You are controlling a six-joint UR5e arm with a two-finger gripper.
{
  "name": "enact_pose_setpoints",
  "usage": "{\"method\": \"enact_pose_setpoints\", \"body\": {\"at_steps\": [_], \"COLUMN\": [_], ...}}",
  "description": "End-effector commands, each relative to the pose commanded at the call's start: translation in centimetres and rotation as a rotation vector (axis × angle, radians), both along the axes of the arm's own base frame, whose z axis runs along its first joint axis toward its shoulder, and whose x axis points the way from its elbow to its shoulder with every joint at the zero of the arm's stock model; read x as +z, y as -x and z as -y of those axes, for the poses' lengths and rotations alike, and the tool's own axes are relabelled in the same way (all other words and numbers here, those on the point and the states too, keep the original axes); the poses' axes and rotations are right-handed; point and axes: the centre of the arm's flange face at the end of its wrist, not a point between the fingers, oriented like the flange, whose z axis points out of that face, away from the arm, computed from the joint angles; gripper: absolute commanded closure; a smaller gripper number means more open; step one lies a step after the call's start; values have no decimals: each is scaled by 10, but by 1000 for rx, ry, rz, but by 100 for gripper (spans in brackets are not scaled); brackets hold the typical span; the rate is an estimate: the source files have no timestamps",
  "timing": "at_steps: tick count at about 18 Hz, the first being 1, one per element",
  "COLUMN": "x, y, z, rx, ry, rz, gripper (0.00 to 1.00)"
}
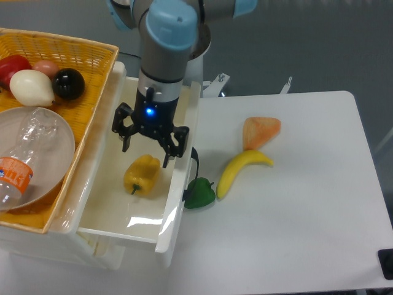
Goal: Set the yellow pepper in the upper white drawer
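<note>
The yellow pepper [142,174] lies on its side on the floor of the upper white drawer [110,218], stem pointing toward the front. The drawer is pulled open, its black handle [194,161] on the right wall. My gripper [147,142] hangs just above and behind the pepper, inside the drawer's outline. Its fingers are spread open and hold nothing. The pepper is apart from the fingers.
A yellow wicker basket [92,67] at left holds a whitish plate with a plastic bottle [18,166], and red, white and black fruits. On the table right of the drawer lie a small green pepper [199,192], a banana [239,169] and an orange wedge [260,131].
</note>
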Motion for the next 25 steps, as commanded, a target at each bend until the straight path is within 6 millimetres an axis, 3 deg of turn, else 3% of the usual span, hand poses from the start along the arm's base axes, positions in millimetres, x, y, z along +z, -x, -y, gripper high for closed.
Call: {"method": "enact_pose_setpoints", "body": {"at_steps": [5, 14, 20, 25], "x": [9, -6, -58, -114], "y": [35, 124, 156, 204], "z": [26, 110, 143, 147], "rx": [-77, -336, -483, -492], "ry": [-8, 59, 379, 473], "rz": [-103, -328, -343, -251], "gripper": [0, 0, 0, 0]}}
